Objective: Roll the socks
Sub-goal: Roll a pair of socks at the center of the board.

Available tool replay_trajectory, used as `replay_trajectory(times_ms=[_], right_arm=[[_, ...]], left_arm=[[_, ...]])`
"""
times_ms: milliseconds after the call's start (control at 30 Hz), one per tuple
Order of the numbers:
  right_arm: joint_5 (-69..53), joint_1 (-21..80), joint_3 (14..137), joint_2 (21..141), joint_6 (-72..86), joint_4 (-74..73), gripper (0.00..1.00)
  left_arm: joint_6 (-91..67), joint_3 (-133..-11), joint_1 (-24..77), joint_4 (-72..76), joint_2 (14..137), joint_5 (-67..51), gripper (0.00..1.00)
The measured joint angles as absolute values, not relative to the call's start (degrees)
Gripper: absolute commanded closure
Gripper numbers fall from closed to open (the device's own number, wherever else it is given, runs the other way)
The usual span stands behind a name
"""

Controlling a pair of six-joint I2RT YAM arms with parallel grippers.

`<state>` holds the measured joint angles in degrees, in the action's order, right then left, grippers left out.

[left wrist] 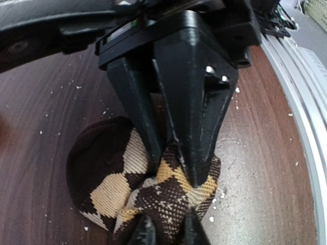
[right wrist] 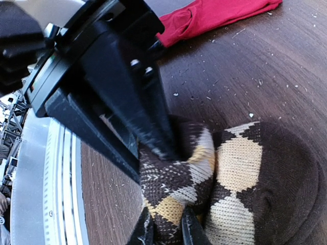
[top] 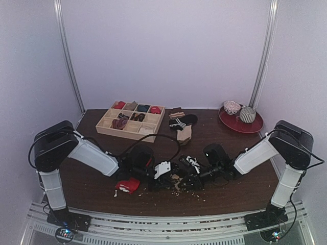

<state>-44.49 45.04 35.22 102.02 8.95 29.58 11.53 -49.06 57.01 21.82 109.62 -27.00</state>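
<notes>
The dark brown argyle sock [left wrist: 110, 194] lies bunched on the wooden table near the front middle. It also shows in the right wrist view [right wrist: 240, 173] and is mostly hidden under the grippers in the top view [top: 177, 179]. My left gripper [left wrist: 167, 232] is shut on a fold of it. My right gripper [right wrist: 166, 232] is shut on the same bunch from the opposite side. The two grippers meet nose to nose, left [top: 171, 177] and right [top: 188, 178]. The red sock [top: 127, 185] lies crumpled to the left, untouched, and shows in the right wrist view [right wrist: 214, 15].
A wooden compartment box [top: 104, 127] holding rolled socks stands at the back left. A black striped sock [top: 179, 122] and a tan sock [top: 185, 133] lie behind the grippers. A red plate [top: 255, 127] with a bowl and cup sits back right. The metal rail [top: 153, 224] runs along the front edge.
</notes>
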Motion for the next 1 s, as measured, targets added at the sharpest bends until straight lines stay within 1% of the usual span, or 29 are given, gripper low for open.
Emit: replay_trajectory(times_ms=[67, 133, 200, 300, 400, 467, 533, 600, 700, 833, 933, 1000], right_arm=[[-44.99, 44.73, 35.42, 102.02, 8.93, 28.95, 0.87], [-45.3, 44.6, 35.51, 102.02, 8.93, 28.62, 0.8], [-45.15, 44.62, 35.46, 101.73, 9.06, 28.56, 0.68], [-42.22, 44.8, 33.56, 99.11, 9.87, 28.75, 0.59], [-36.36, 45.1, 29.19, 92.73, 10.66, 27.7, 0.56], [-30.94, 45.39, 26.28, 86.87, 10.59, 26.79, 0.46], [-25.78, 45.78, 23.22, 80.25, 10.11, 27.14, 0.4], [-20.73, 46.87, 20.21, 72.99, 8.64, 28.42, 0.38], [-14.74, 50.68, 17.06, 66.85, 4.93, 31.18, 0.36], [-7.79, 56.97, 15.77, 67.66, 0.36, 32.53, 0.34], [-3.29, 61.14, 15.86, 71.83, -2.52, 33.21, 0.34], [-0.91, 62.04, 15.92, 74.43, -3.73, 33.45, 0.33]], left_arm=[[11.46, -49.06, 56.99, 21.8, 109.6, -27.44, 1.0], [11.07, -49.04, 56.99, 21.87, 109.6, -27.64, 1.0], [10.07, -49.1, 56.99, 21.78, 109.6, -27.64, 1.0], [7.73, -51.86, 57.14, 18.24, 110.37, -28.1, 1.0], [5.04, -58.96, 57.95, 11.51, 113.45, -28.77, 1.0], [3.01, -63.64, 58.24, 6.85, 115.48, -29.61, 1.0], [0.64, -67.68, 58.11, 2.28, 117.3, -30.98, 1.0], [-1.1, -69.71, 57.69, -0.95, 118.28, -32.53, 1.0], [-2.9, -72.95, 56.84, -5.32, 119.92, -35.03, 1.0], [-3.62, -76.14, 56.21, -9.61, 121.54, -37.08, 1.0], [-3.66, -78.37, 55.83, -12.45, 122.67, -38.35, 1.0], [-3.64, -79.33, 55.7, -13.74, 123.15, -38.79, 1.0]])
